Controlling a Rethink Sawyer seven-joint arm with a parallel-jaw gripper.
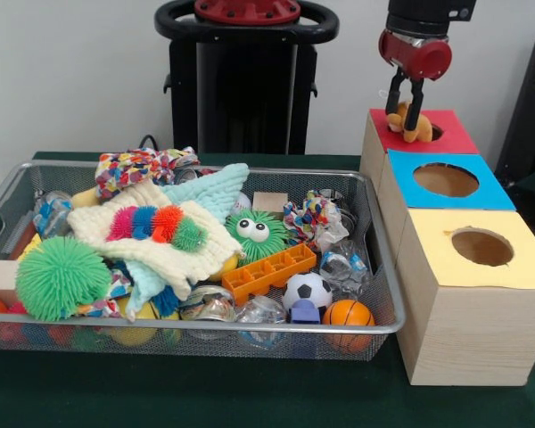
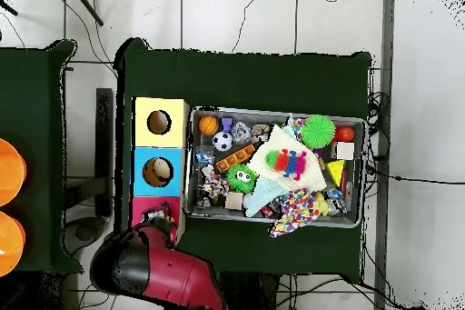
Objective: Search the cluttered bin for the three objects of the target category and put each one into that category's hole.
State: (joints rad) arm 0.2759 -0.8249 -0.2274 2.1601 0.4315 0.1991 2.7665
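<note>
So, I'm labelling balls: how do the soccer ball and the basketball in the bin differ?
The soccer ball is white with black patches; the basketball is orange with dark seams. The soccer ball sits farther from the bin's front wall, the basketball right against it, nearer the boxes. Both are small, round, and lie close together in the same corner.

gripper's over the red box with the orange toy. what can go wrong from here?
1. The orange toy sits at the edge of the hole in the red box, not centred over it. If the gripper lets go now, the toy may land on the lid instead.
2. The toy looks soft, so it could snag on the fingers on release.
3. The bin is packed, so later picks may drag neighbouring items.
</note>
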